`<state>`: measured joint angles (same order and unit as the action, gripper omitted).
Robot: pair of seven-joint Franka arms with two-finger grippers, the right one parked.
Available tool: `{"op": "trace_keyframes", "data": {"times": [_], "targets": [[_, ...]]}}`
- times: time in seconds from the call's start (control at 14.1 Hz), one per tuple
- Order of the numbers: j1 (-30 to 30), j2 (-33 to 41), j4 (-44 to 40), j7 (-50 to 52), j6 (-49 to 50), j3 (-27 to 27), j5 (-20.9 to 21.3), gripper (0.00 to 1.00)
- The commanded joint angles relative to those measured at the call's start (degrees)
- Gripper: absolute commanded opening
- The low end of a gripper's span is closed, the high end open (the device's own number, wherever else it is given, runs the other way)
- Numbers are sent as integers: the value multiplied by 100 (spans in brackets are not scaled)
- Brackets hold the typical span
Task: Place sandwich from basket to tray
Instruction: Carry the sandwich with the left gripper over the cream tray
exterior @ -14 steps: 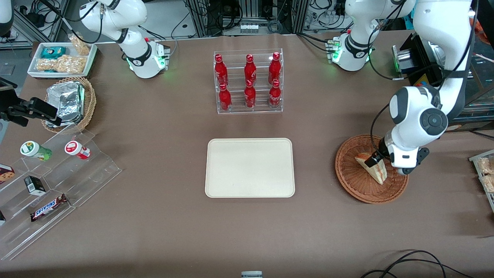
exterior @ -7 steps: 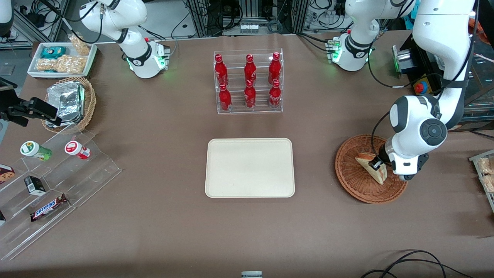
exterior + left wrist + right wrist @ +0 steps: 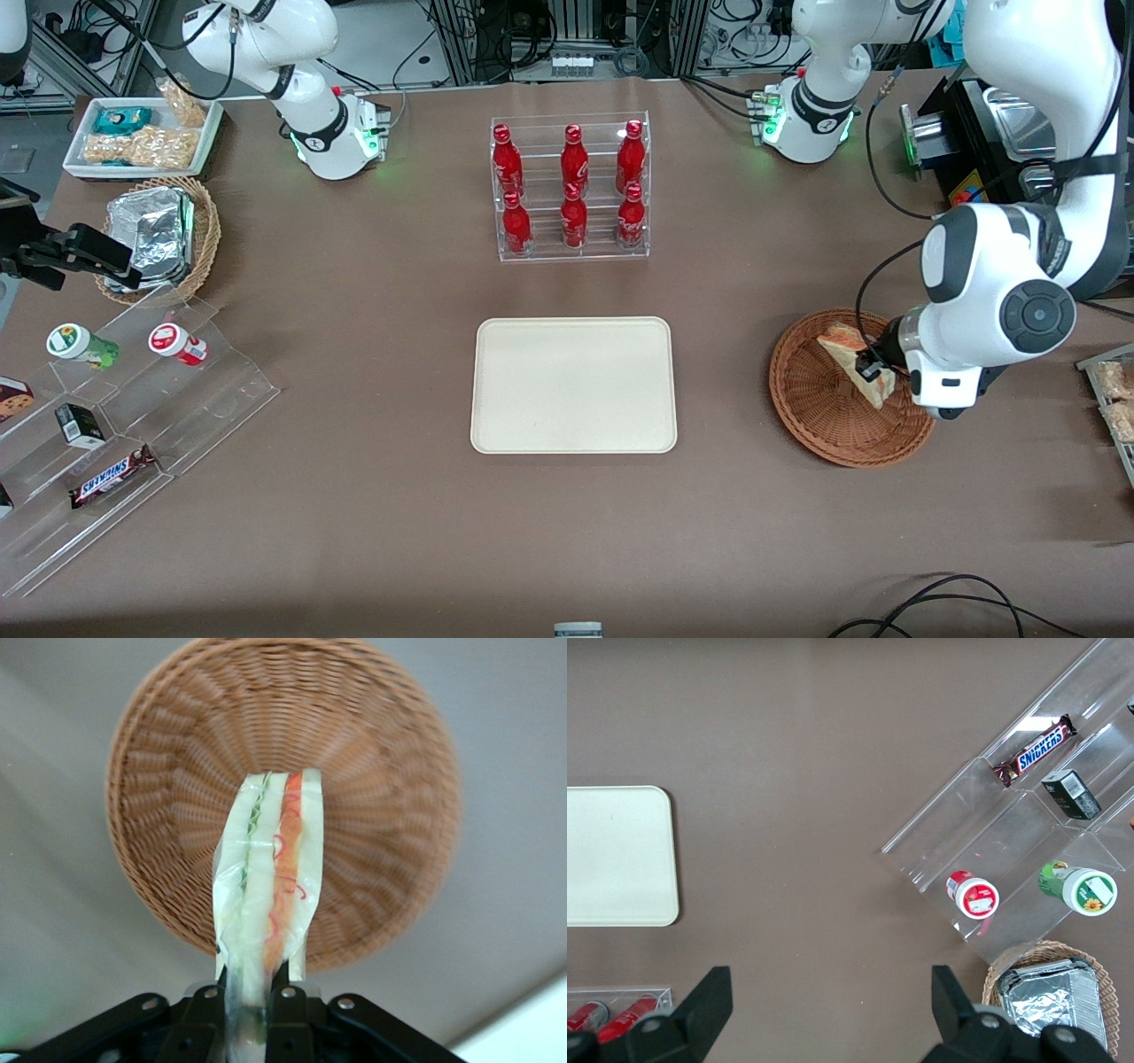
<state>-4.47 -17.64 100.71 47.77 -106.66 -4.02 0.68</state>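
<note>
Currently the gripper [image 3: 873, 368] sits above the basket [image 3: 819, 416], on the side nearest the working arm's end of the table. Its fingers [image 3: 285, 1003] are clamped on the sandwich [image 3: 852, 357], narrow gap, one pad on each flat face of the wedge.

Wrist view: sandwich [image 3: 266, 877] is pinched at one end between the two black fingers, the rest sticks out from the gripper [image 3: 251, 1005] over the basket [image 3: 381, 797]. Layers read edge-on: pale bread, green streaks on one side, orange-red strip on the other, clear wrap crinkled around it. Basket weave below looks soft and blurred next to the sandwich, so the wedge appears lifted off the basket floor; contact with the wicker can't be confirmed either way.

Front view: wedge is tilted, its far end pointing toward the bottle rack [image 3: 571, 188], held end tucked under the white wrist. Nothing else shows in the basket.

Tray [image 3: 573, 385] lies flat mid-table, well apart from the basket, toward the parked arm's end relative to it. Rack of red bottles stands farther from the front camera than the tray.
</note>
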Motion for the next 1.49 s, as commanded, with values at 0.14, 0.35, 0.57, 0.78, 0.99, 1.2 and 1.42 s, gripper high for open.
{"op": "trace_keyframes", "data": {"times": [0.14, 0.35, 0.57, 0.78, 0.99, 1.2, 1.42], "targets": [[-1176, -528, -270, -13, -476, -99, -130, 3], [-1819, -1388, -1234, -14, -636, -108, -86, 7], [-2496, -2005, -2054, -260, -723, -108, 397, 9], [-2971, -2209, -2143, 29, -1320, -108, 397, 9], [-3262, -2331, -2134, 170, -1603, -108, 397, 9], [-3464, -2411, -2126, 259, -1717, -108, 406, 9], [-3465, -2569, -2108, 373, -2006, -108, 179, 9]]}}
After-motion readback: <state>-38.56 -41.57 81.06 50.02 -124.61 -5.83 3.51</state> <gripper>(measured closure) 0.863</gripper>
